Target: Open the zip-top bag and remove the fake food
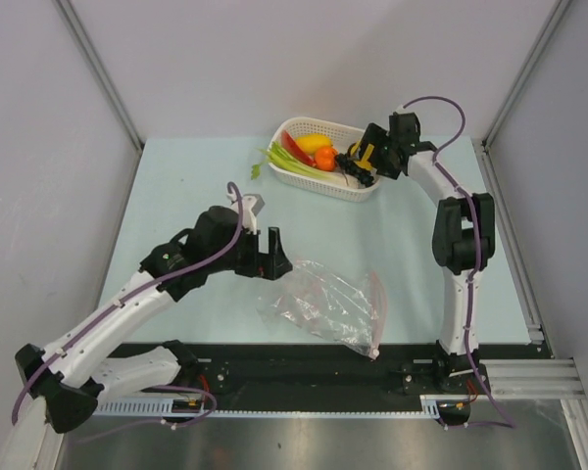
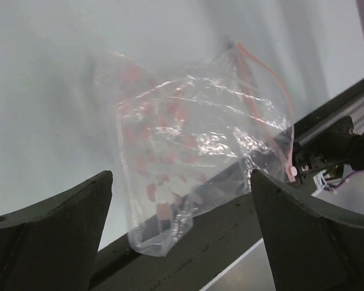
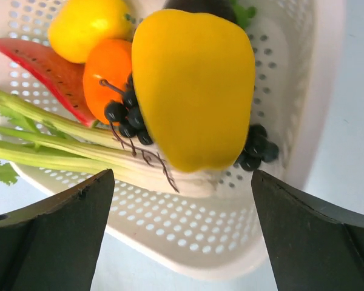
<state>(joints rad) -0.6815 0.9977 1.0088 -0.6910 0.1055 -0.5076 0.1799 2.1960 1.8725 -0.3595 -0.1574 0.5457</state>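
Seen from above, a pale table (image 1: 196, 186) carries two white robot arms bolted at its near edge.

The zip-top bag (image 1: 323, 304) lies flat and crumpled near the near edge, a little right of centre. It is clear plastic with faint pink marks, and its pink zip strip (image 1: 378, 313) runs along its right side. The bag's near corner reaches onto the black rail (image 1: 304, 357) that lines the near edge. No food shows inside it.

The left gripper (image 1: 272, 257) sits just beside the bag's far left corner, pointing toward it. Its two dark fingers are spread wide with nothing between them, and the wrist view shows the bag lying apart from them.

At the far edge, right of centre, stands a white perforated basket (image 3: 188, 236) holding the fake food (image 1: 314, 152). In it are a large yellow pepper (image 3: 194, 91), an orange (image 3: 106, 70), a lemon (image 3: 85, 27), a red slice (image 3: 36, 60), long green-white stalks (image 3: 60, 151) and clusters of dark grapes (image 3: 126, 115). The pepper rests on top of the grapes.

The right gripper (image 1: 358, 162) hangs over the basket's right end. Its fingers stand wide apart and hold nothing, with the pepper lying below them.
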